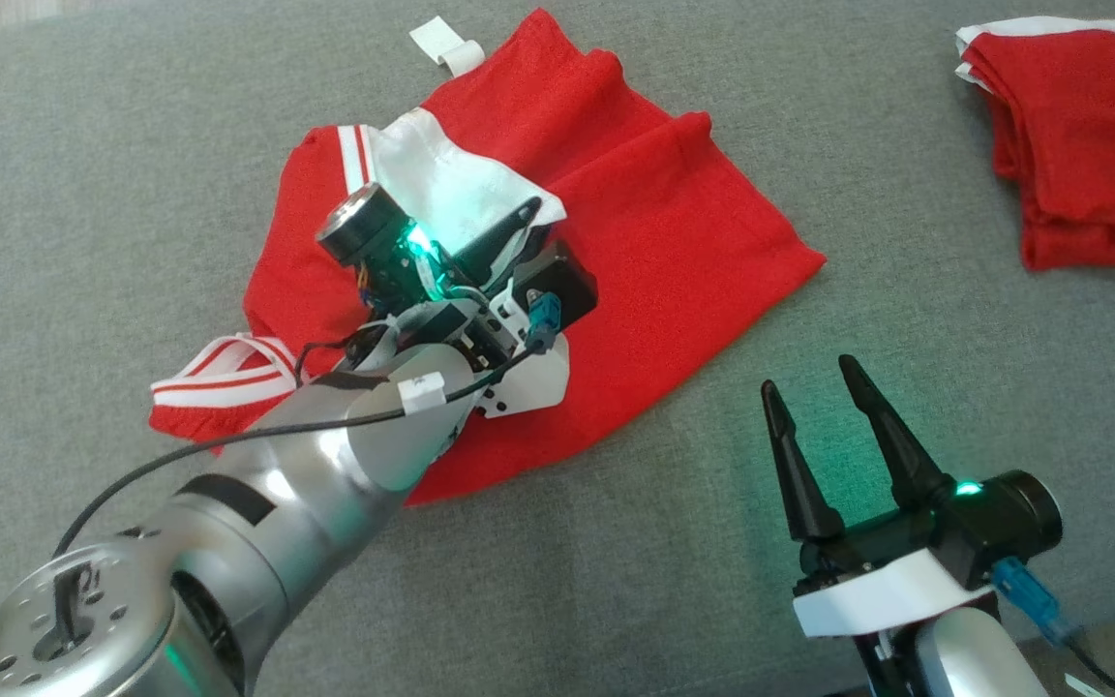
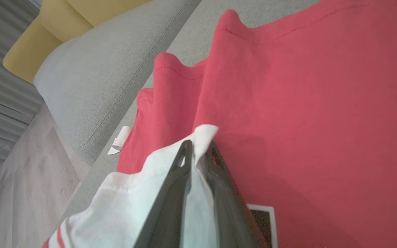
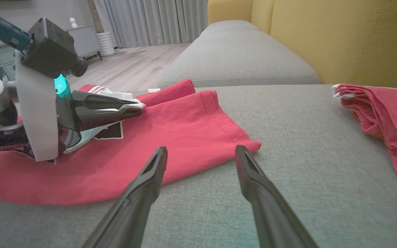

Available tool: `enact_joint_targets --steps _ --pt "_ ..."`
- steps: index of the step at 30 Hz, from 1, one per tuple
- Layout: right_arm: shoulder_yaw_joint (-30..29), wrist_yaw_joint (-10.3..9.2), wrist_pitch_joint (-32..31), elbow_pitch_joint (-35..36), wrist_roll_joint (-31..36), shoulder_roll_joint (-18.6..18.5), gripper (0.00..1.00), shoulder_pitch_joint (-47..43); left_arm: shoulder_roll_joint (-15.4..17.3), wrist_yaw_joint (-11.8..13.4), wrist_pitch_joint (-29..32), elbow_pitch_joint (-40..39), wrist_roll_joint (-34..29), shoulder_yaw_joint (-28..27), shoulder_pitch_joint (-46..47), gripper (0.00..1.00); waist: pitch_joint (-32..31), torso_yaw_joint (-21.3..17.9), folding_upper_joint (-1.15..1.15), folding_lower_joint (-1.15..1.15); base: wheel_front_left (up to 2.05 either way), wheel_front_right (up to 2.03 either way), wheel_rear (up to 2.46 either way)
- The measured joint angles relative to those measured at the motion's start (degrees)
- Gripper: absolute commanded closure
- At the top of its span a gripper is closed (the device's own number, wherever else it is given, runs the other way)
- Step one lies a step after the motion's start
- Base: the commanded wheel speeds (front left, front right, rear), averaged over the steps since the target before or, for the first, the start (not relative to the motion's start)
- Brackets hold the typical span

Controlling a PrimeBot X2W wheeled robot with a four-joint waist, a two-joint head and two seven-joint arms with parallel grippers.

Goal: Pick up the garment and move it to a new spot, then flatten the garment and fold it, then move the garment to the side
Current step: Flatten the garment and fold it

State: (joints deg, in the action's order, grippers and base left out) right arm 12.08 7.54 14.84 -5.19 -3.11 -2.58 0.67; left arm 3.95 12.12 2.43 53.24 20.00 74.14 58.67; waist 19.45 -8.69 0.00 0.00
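**Grip.** The left gripper [image 2: 198, 147] is clamping almost shut on a fold of the white fabric panel [image 2: 126, 206] of the red knit garment [image 1: 654, 223]. The garment is lying crumpled on the grey woven sofa seat [image 1: 112, 145], left of centre in the head view. The right gripper [image 1: 807, 376] is hovering with its jaws spread wide and nothing in them, just off the garment's near corner.

**Risks, as judged.**
- The pinch is taking a thin fold near the fingertips, so the cloth may slip out once lifted.
- Only one layer may be caught, leaving the rest dragging and bunching instead of travelling to a new spot.
- A single-point lift may twist the garment and make flattening harder.
- A second, folded red garment [image 1: 1080, 145] is lying well apart at the far right, and a careless placement could mix the two.

**Views compared.** The left wrist view is showing cloth actually between the fingers, which the head view is leaving unclear. The right wrist view is showing the same grip from the side, along with the yellow upholstered backrest [image 3: 339, 41].
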Motion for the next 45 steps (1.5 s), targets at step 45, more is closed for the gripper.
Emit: enact_joint_targets --steps 45 --pt "11.21 0.00 -29.49 -13.02 -26.35 -39.12 0.00 41.48 28.25 9.99 -10.96 -46.24 7.11 -13.70 -3.48 1.00 8.63 27.77 0.00 0.02 0.00 0.00 0.00"
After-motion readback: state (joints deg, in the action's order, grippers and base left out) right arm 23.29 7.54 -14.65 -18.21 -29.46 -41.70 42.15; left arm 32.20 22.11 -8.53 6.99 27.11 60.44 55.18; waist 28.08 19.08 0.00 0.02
